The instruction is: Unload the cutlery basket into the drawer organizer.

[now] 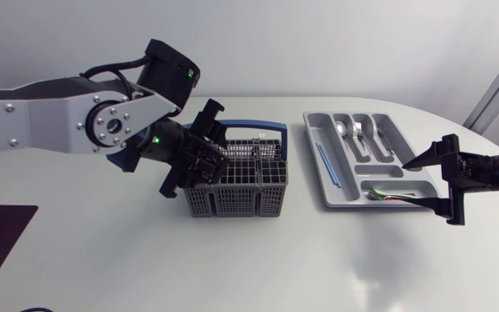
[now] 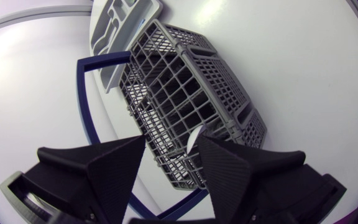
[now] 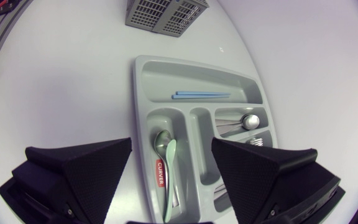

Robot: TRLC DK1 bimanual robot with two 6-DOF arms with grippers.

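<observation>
I have my left jaws spread wide over the cutlery basket (image 1: 243,186) on the table (image 1: 145,260), and right of the basket my right jaws gape above the drawer organizer (image 1: 398,132).

Silver-grey left arm (image 1: 33,117), screwed round joint (image 1: 108,126), black cable (image 1: 115,65), green light (image 1: 155,139); left claw (image 2: 171,140) and right claw (image 3: 171,142) matte black

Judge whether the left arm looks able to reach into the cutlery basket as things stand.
Probably yes: the left gripper hangs open right at the cutlery basket's open top, with nothing between them.
</observation>
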